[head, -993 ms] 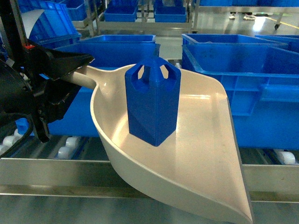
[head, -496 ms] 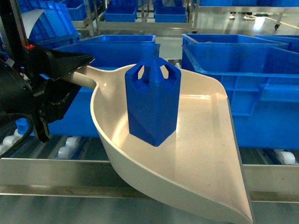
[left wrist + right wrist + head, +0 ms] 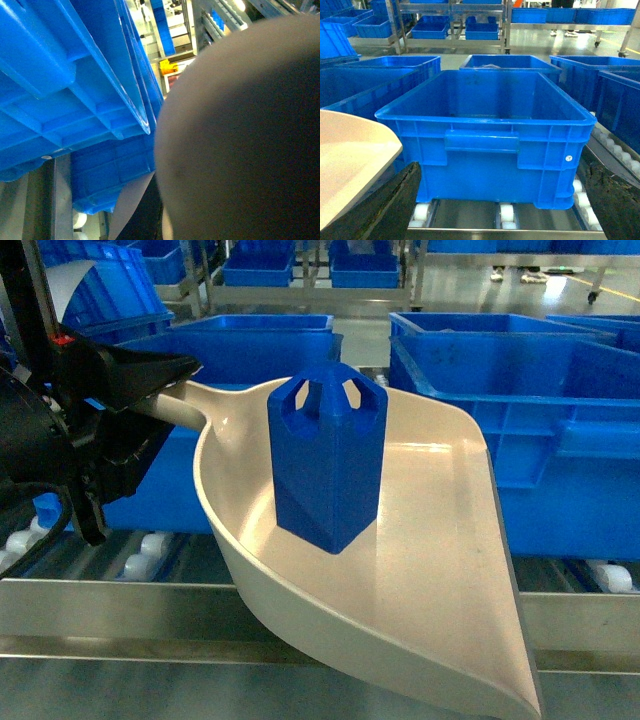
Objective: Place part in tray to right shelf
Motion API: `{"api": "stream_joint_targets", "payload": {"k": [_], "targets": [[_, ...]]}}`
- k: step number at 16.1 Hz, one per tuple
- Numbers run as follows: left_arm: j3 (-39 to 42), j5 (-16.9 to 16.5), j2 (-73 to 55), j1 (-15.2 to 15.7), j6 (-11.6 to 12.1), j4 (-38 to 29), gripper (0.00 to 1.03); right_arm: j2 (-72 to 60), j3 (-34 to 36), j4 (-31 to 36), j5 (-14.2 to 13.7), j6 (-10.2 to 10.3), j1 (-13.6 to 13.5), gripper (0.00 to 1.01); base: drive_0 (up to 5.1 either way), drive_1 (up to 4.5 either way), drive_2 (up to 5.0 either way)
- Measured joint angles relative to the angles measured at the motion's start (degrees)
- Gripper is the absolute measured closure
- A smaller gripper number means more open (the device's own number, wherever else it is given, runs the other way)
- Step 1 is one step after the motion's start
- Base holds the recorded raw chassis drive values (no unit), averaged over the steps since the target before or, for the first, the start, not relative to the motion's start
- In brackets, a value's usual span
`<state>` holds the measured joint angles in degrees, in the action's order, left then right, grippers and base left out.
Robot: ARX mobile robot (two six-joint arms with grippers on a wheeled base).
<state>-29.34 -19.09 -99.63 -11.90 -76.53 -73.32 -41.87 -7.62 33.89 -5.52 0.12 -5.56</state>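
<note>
- The blue part [image 3: 327,462] is standing upright inside the cream tray [image 3: 440,570], near the middle of its flat floor, and its looped top is pointing up
- The tray is hanging in the air above the front steel rail of the roller shelf [image 3: 120,608], and its flat lip is pointing down toward the lower right of the head view
- The left gripper [image 3: 150,390] is sitting at the left of the head view, and its black fingers are closing around the tray's handle [image 3: 180,408], holding the tray up
- In the left wrist view the round back of the tray [image 3: 240,140] is filling most of the picture, with a blue crate [image 3: 75,85] beside it
- Big blue crates are sitting on the white rollers [image 3: 140,555] behind the tray, one on the left [image 3: 240,350] and one on the right [image 3: 520,430]
- In the right wrist view a large blue crate [image 3: 490,135] is resting on white rollers [image 3: 506,214] straight ahead, and the cream edge of the tray [image 3: 350,160] is showing at the left
- The right gripper is only showing as dark blurry shapes at the bottom corners of its own view, and its jaws are wide open
- More blue crates are waiting on racks [image 3: 450,20] far behind
</note>
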Motion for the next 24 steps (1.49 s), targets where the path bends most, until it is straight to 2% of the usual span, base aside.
{"api": "stream_joint_targets", "payload": {"k": [21,22,23,24], "targets": [[0.0,0.0,0.0,0.0,0.0,0.0,0.87,0.0,0.0,0.0,0.0,0.0,0.0,0.03,0.0,0.0,0.0],[-0.1,1.7,0.6,-0.3,-0.1,2.3,0.87,0.0,0.0,0.0,0.0,0.0,0.0,0.03,0.0,0.0,0.0],[-0.2,8.3,3.9,-1.2,-1.4,9.5,0.87,0.0,0.0,0.0,0.0,0.0,0.0,0.03,0.0,0.0,0.0],[0.3,12.1,6.5,-1.6,-1.8,9.0,0.87,0.0,0.0,0.0,0.0,0.0,0.0,0.03,0.0,0.0,0.0]]}}
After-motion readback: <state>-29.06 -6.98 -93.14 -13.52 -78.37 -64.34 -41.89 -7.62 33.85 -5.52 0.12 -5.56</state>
